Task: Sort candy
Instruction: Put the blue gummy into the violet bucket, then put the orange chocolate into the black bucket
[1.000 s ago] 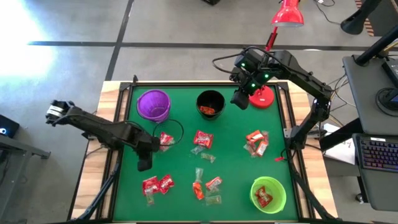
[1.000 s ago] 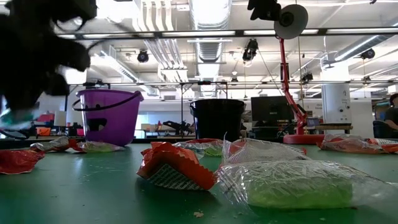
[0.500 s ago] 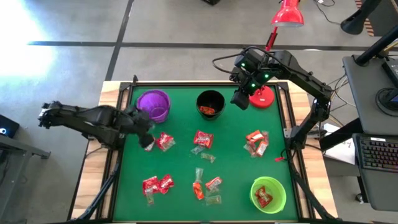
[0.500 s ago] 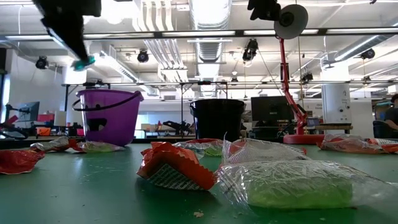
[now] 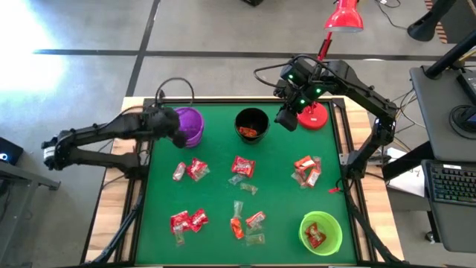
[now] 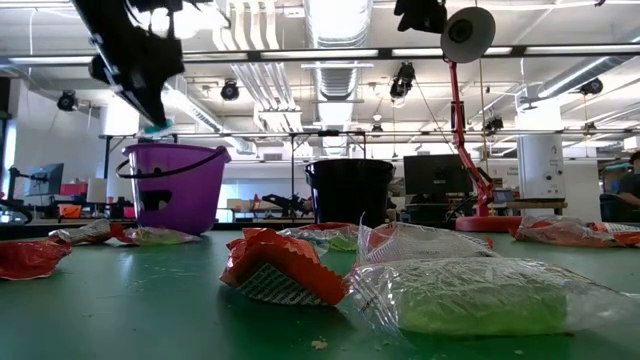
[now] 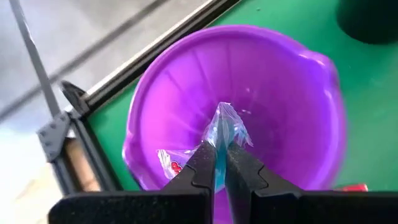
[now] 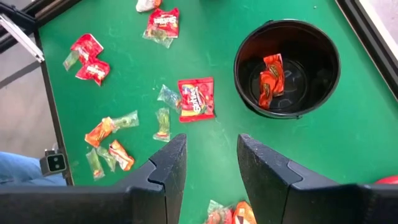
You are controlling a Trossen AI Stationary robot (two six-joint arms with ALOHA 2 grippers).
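Green felt covers the table (image 5: pixel 279 216), and I'm holding the left gripper (image 7: pixel 221 163) over the purple cup (image 5: pixel 187 125) at its far left corner, jaws pinching a clear-and-blue candy (image 7: pixel 225 127). I'm parking the right gripper (image 8: pixel 208 158), fingers apart and empty, near the black cup (image 8: pixel 287 67). Other sweets (image 5: pixel 242 167) are lying scattered mid-table.

high cam straight down, low cam table-level; both share purple cup (image 5: pixel 187 123).
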